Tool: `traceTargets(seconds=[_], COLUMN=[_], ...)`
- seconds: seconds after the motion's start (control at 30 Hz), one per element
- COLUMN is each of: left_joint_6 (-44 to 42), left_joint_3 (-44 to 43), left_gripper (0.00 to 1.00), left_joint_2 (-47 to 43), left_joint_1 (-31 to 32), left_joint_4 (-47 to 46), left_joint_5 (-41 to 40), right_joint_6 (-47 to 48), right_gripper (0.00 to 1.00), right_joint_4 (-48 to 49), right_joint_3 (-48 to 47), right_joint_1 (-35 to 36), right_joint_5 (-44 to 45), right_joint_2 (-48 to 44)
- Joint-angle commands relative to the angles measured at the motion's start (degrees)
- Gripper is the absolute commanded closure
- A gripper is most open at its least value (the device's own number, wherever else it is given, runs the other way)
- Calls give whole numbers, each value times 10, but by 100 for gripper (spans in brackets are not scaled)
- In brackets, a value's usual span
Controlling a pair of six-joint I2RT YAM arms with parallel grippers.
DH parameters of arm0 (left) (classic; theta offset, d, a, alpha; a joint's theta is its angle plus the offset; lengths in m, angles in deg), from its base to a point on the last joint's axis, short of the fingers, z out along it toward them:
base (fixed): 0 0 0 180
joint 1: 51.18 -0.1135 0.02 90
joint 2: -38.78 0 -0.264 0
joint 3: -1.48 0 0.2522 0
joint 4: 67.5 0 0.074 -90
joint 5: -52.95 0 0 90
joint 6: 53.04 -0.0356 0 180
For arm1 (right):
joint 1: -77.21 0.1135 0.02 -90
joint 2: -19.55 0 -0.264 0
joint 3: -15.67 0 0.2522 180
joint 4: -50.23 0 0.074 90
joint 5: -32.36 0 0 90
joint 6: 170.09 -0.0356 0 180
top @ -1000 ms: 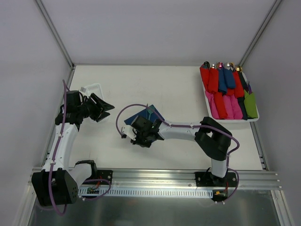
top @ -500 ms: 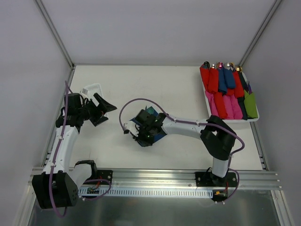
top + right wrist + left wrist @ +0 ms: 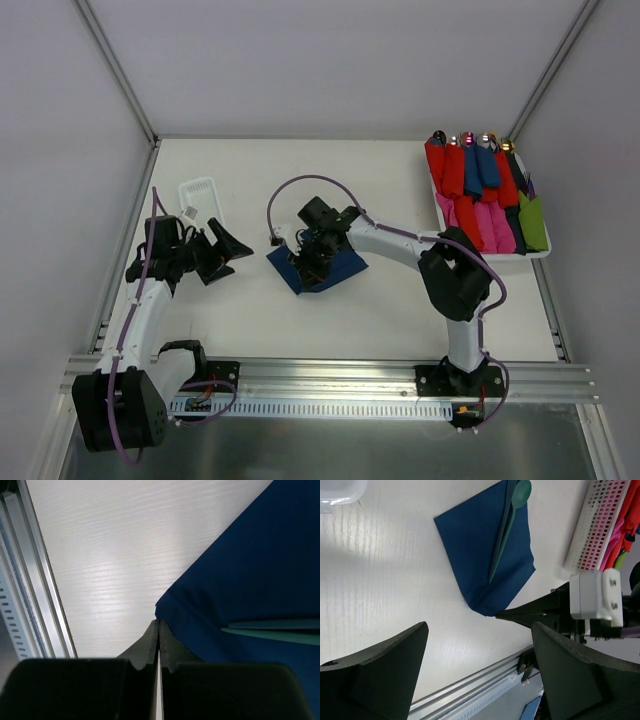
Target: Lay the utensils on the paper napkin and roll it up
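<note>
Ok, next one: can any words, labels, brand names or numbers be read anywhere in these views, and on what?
None: no readable text in any view. The paper napkin, the utensils, the rolled bundles and their tray are all unmarked.

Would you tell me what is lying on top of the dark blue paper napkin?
Teal utensils lie diagonally on the paper napkin, a spoon bowl at its edge. They overlap, so their count is unclear; the right arm hides part of the napkin from above.
</note>
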State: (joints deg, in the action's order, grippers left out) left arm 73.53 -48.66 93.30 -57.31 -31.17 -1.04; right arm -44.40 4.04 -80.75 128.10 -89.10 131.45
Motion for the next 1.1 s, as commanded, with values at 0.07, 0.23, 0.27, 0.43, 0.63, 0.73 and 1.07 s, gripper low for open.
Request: traceTargets(seconds=[0.07,0.23,0.27,0.43,0.63,0.73,1.07], left_joint_6=[-34,-41,-41,-7,72,152,296], left_joint_3=[10,5,3,-3,3,34,67], left_gripper=[16,18,20,53,77,82,93], left_joint_2=[6,23,31,84,200,244,373], left_joint_1=[-5,4,9,80,177,197,290], left_joint_4=[-23,-38,-40,-83,-171,-272,-544], left_joint_5=[26,40,42,29,13,35,58], right_joint_6=[13,13,12,-3,-30,-32,-23], right_gripper=[100,100,100,100,100,100,100], right_joint_4=[-42,-38,-33,-9,31,53,113], right_joint_3=[-21,13,17,48,85,117,163], right_joint_1=[-22,-21,-21,-22,-22,-23,-24], right_joint_5=[-59,-47,-45,-21,-21,-17,-23], right_joint_2=[4,-19,-19,-18,-33,-45,-77])
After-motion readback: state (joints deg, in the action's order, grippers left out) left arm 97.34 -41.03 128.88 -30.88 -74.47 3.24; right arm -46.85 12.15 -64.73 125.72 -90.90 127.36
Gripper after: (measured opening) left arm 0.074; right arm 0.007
